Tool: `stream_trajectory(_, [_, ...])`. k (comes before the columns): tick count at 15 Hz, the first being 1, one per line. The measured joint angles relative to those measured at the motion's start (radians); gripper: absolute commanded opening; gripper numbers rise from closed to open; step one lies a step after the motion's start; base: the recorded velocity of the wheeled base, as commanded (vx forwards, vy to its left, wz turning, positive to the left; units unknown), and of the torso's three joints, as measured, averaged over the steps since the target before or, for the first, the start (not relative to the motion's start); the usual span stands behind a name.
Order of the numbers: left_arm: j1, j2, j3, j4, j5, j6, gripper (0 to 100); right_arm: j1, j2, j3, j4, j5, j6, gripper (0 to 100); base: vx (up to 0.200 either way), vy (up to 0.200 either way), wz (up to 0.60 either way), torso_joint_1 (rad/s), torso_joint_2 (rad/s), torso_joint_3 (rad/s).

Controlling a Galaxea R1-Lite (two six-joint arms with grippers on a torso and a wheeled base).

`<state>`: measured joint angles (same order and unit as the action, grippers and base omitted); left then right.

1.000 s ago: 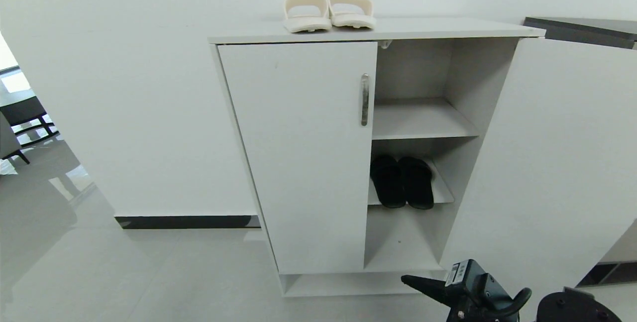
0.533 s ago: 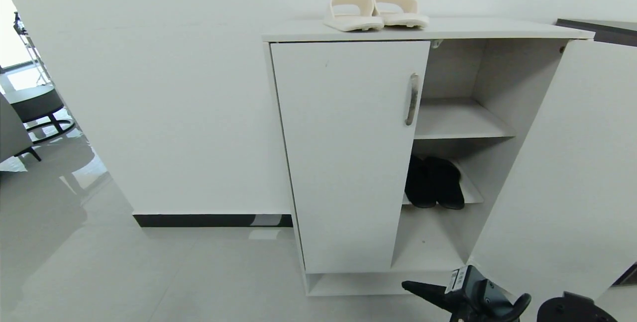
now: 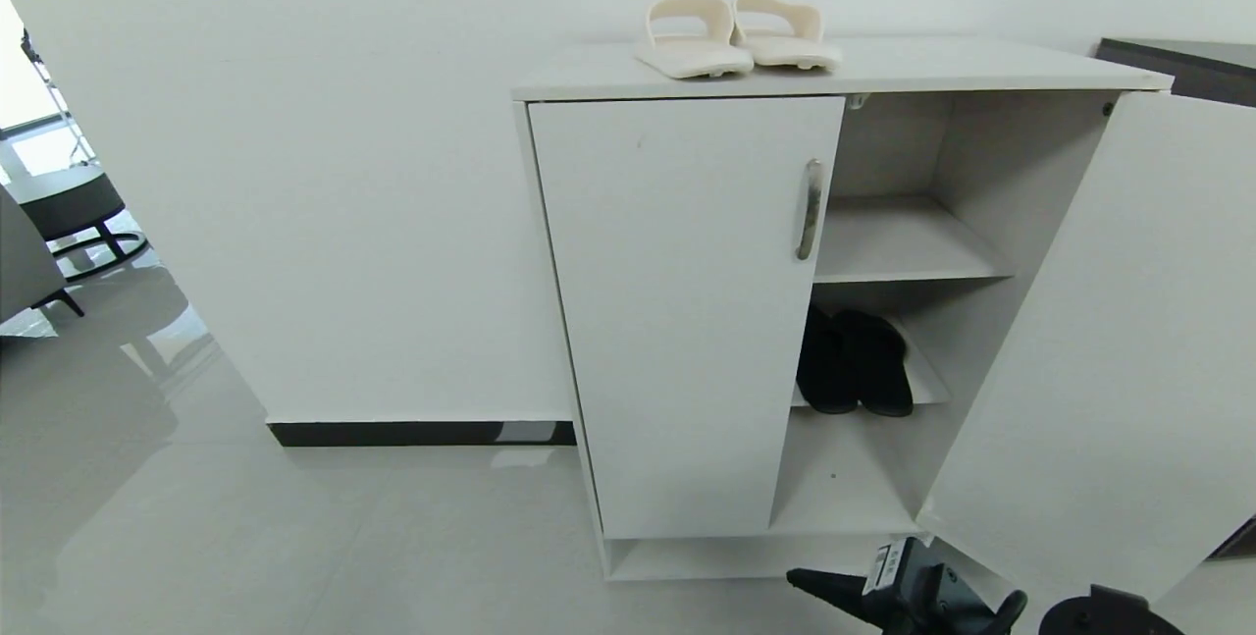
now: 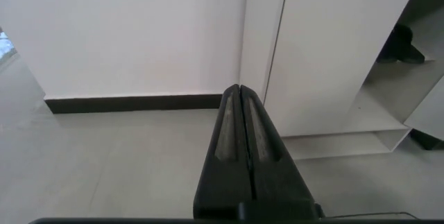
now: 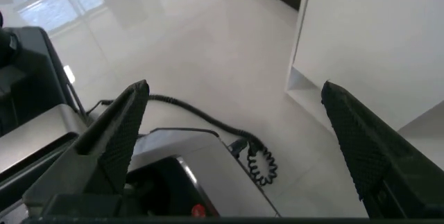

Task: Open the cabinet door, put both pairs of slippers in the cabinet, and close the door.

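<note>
Cream slippers [image 3: 736, 36] atop cabinet [image 3: 687, 321], black slippers [image 3: 856, 362] shelved inside; white label [image 3: 876, 567] illegible.

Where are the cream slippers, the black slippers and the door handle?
cream slippers [image 3: 687, 58], head view, left slipper's sole.
black slippers [image 3: 873, 360], head view, right slipper's upper.
door handle [image 3: 811, 209], head view, middle of bar.

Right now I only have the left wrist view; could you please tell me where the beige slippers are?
Observer: The beige slippers sit on top of the cabinet.
Operator: Thanks; is the right door open?
Observer: Yes, the right door stands wide open.
Operator: And the right gripper?
Observer: The right gripper is open and empty, above the floor.
</note>
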<state>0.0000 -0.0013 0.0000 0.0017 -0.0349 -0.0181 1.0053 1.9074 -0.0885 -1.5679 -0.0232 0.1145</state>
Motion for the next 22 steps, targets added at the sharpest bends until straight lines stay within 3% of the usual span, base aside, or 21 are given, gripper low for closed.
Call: stream_trajectory(22, [0.0,0.0,0.0,-0.002,-0.002,0.001,0,0.036,0.077,-0.028,-0.001,-0.007,-0.013,100,0.0,0.0,0.0,0.208,-0.5,-0.287])
